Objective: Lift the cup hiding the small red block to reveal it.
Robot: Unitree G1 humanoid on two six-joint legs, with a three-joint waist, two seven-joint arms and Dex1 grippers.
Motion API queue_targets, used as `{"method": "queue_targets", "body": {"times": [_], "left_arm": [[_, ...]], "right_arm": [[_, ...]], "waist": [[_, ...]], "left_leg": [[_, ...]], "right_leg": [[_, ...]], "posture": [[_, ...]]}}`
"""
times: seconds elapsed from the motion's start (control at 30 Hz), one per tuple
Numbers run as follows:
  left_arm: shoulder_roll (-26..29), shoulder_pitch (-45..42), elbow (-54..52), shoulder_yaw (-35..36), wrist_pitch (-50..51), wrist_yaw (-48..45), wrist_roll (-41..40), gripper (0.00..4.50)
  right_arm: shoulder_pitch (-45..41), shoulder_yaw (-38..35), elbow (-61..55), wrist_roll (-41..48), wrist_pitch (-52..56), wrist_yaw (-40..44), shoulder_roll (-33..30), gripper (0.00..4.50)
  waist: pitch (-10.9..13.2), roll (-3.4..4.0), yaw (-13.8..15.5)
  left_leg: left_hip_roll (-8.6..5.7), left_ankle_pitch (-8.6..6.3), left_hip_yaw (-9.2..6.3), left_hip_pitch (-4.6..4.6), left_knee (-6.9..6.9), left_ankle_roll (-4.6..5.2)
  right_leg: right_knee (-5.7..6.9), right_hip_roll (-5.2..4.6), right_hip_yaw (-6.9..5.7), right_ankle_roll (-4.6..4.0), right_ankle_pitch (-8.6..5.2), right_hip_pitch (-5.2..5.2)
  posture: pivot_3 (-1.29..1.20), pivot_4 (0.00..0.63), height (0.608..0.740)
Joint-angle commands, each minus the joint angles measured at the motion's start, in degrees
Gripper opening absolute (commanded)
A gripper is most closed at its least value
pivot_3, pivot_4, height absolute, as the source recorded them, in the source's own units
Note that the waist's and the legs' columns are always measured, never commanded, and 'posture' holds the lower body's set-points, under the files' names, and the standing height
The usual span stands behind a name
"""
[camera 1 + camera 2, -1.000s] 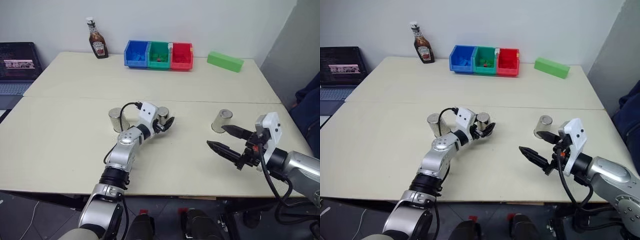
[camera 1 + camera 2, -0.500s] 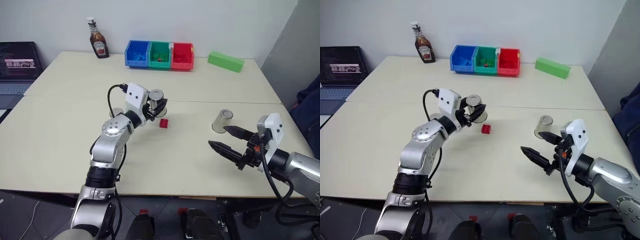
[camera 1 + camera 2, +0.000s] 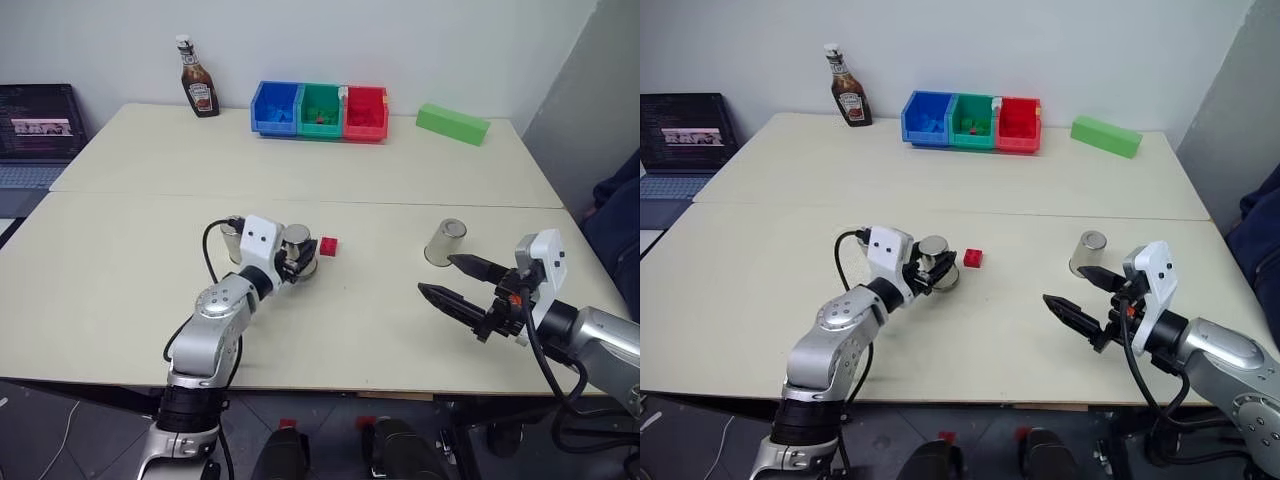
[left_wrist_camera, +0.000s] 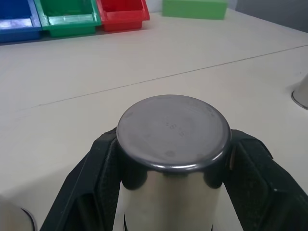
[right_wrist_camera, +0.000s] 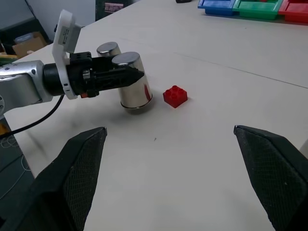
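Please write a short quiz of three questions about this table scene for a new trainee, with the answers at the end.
1. True or false: the small red block lies uncovered on the table.
2. What does the left gripper hold? A) the ketchup bottle B) a silver cup C) the green box
3. Fill in: the right gripper is ____, holding nothing.

Key: 1 true. 2 B, the cup, upside down beside the block. 3 open.

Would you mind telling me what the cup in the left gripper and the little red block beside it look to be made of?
The cup looks like polished metal: silvery, with mirror-like reflections on its side. The red block looks like moulded plastic: even bright colour, slight gloss and round studs on top.
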Motion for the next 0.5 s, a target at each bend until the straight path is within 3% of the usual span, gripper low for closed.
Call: {"method": "queue_targets", "body": {"times": [0.03, 0.2, 0.23, 0.4, 0.5], "left_arm": [[-0.7, -0.4, 2.1, 0.4, -3.7, 0.9, 0.9, 2.65], [-1.8, 0.0, 4.8, 0.7, -5.9, 0.7, 0.5, 2.65], [-1.9, 0.1, 4.9, 0.7, -6.1, 0.6, 0.4, 3.34], [-1.5, 0.2, 4.2, 1.0, -5.7, -0.9, -0.5, 4.37], [0.2, 0.5, 0.4, 1.7, -2.6, -1.6, -1.6, 4.44]], "right_arm": [[-0.9, -1.0, -0.4, -0.1, -1.2, 0.9, -1.0, 4.5], [-0.7, -1.1, -0.5, -0.1, -1.2, 1.1, -1.1, 4.5], [-0.5, -1.2, -0.7, -0.1, -1.2, 1.1, -1.1, 4.5], [-0.9, -1.0, -1.0, 0.3, -0.9, 0.4, -1.0, 4.5], [-0.8, -0.9, -0.9, 0.2, -0.8, 0.4, -1.0, 4.5]], "waist": [[0.0, 0.0, 0.0], [0.0, 0.0, 0.0], [0.0, 0.0, 0.0], [0.0, 0.0, 0.0], [0.0, 0.0, 0.0]], "left_leg": [[0.01, 0.0, -0.01, 0.0, 0.0, 0.0], [0.01, 0.0, -0.01, 0.02, 0.0, 0.0], [0.01, 0.0, 0.0, 0.04, 0.0, 0.0], [0.02, 0.0, 0.0, 0.01, 0.0, 0.0], [0.02, 0.0, -0.01, 0.01, -0.01, 0.0]], "right_leg": [[-0.01, 0.0, -0.01, 0.0, 0.0, 0.0], [0.02, 0.0, -0.01, 0.0, 0.0, 0.01], [0.02, 0.0, 0.0, 0.0, 0.0, 0.02], [0.02, 0.0, -0.01, 0.01, 0.0, 0.0], [0.01, 0.0, -0.02, 0.0, 0.0, 0.0]], "posture": [[0.0, 0.15, 0.74], [0.0, 0.15, 0.74], [0.0, 0.15, 0.74], [0.0, 0.15, 0.74], [0.0, 0.15, 0.74]]}}
